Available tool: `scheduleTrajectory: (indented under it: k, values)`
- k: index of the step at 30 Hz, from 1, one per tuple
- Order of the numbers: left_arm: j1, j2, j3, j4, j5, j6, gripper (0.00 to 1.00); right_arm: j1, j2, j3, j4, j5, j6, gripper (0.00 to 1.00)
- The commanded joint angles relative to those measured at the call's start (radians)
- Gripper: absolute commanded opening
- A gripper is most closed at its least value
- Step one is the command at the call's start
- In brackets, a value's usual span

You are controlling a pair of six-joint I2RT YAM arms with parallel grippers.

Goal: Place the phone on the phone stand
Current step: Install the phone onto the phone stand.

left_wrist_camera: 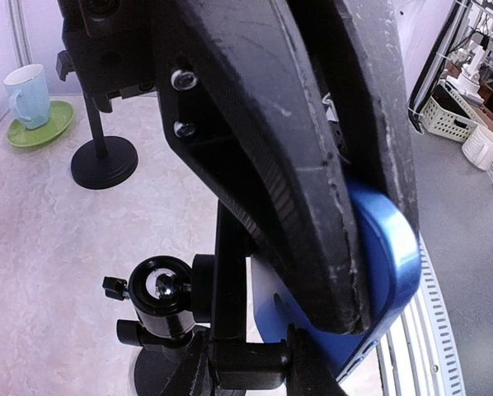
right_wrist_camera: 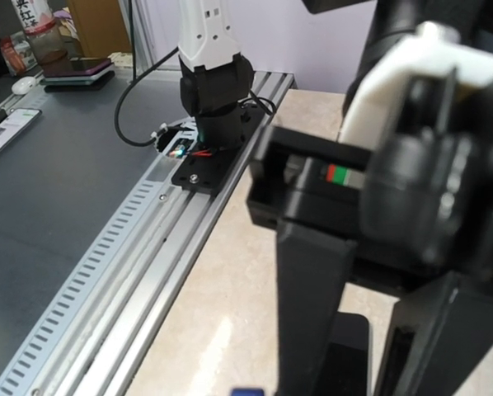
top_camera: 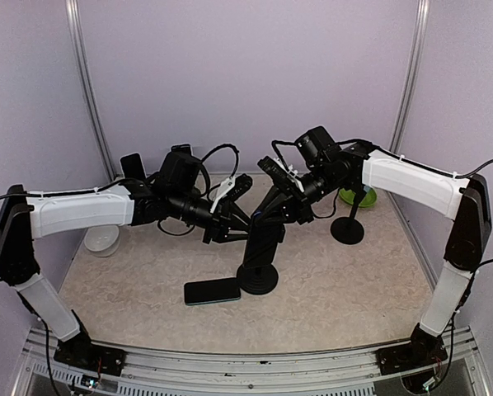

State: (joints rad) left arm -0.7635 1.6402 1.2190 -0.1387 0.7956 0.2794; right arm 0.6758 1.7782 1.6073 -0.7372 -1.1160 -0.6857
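Right claw sits closed at the stand; left claw: grip unclear. Phone is held up at the stand.

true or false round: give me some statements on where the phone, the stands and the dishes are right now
1. The phone is held up at the top of the phone stand. True.
2. The phone rests in the stand's cradle. False: it is still held at the stand.
3. A cup stands on a green plate. True.
4. The white bowl is at the table's right edge. False: it is at the left edge.
5. Only one stand is on the table. False: a second stand is near the green plate.
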Motion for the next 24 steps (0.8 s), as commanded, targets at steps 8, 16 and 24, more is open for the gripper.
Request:
scheduleTrajectory:
  k: [8, 16, 24]
  values:
    - [0.009, -0.202, -0.056, -0.059, 0.18, -0.051, 0.0, -0.134, -0.028, -0.022, -0.133, 0.34, 0.042, 0.0]
    - [-0.024, -0.216, 0.009, -0.104, -0.008, -0.075, 0.0, -0.133, 0.004, -0.013, -0.14, 0.345, 0.049, 0.0]
    - [-0.052, -0.244, 0.028, -0.108, 0.004, -0.058, 0.0, -0.128, 0.003, -0.002, -0.096, 0.384, 0.096, 0.0]
